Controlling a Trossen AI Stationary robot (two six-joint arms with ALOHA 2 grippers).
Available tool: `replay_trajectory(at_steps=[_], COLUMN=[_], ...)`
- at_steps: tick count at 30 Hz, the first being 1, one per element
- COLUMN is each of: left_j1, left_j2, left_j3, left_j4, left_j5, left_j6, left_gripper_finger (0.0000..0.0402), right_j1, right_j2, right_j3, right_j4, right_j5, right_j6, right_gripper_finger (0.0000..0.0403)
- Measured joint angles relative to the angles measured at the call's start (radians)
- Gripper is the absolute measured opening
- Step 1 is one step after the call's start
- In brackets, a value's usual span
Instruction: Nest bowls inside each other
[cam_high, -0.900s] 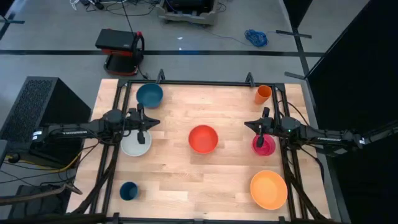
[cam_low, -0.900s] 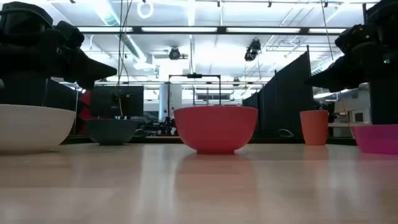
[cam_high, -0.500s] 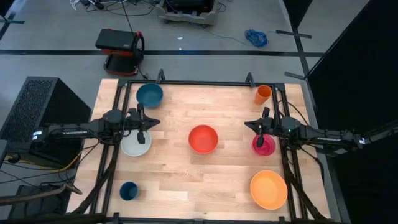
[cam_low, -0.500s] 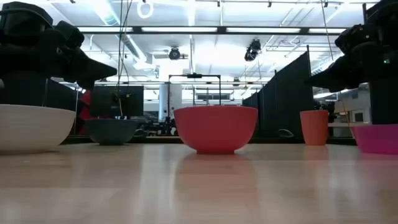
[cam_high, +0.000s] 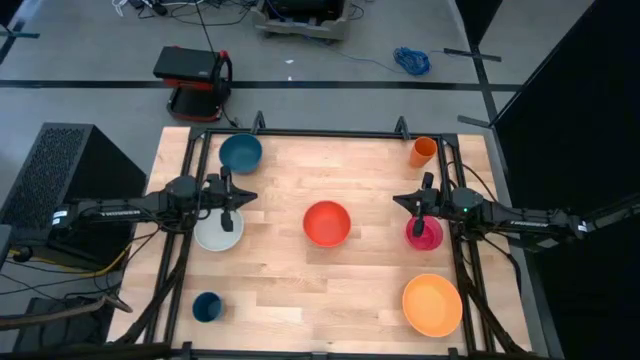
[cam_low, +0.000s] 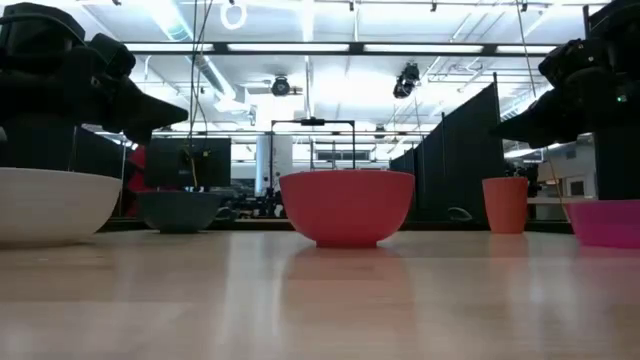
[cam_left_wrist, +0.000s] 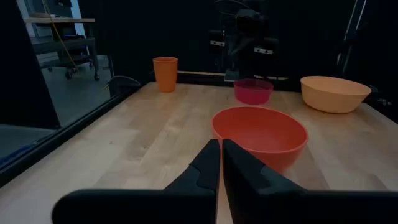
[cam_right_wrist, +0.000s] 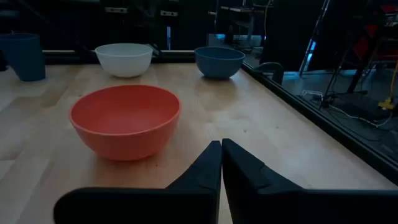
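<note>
Bowls all empty, none nested: red bowl (cam_high: 327, 223) at table (cam_high: 300, 300) centre, white bowl (cam_high: 217, 231) left, teal bowl (cam_high: 240, 152) far left corner, pink bowl (cam_high: 424, 233) right, orange bowl (cam_high: 432, 305) near right. Left gripper (cam_high: 228, 213) over white bowl, fingers pressed together, holding nothing. Right gripper (cam_high: 419, 224) over pink bowl, fingers together, holding nothing.

Partly hidden and cropped bowls around the red bowl

From above, left of the red bowl (cam_high: 327, 222), we see the left arm covering the white bowl (cam_high: 215, 235) at its rim; right of it the pink bowl (cam_high: 424, 235) lies partly under the right arm. At worktop height, both those bowls are cut by the frame edges, and each arm's fingers fall inside the frame.
</note>
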Motion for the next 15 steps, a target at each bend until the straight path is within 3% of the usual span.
replay_trajectory(at_steps=[15], left_j1=[0.000], left_j2=[0.000], left_j3=[0.000], left_j4=[0.000], left_j5=[0.000], left_j6=[0.000], left_gripper_finger=[0.0003], right_j1=[0.000], right_j2=[0.000], right_j3=[0.000], right_j4=[0.000], right_j5=[0.000], right_j6=[0.000], right_gripper_finger=[0.0000])
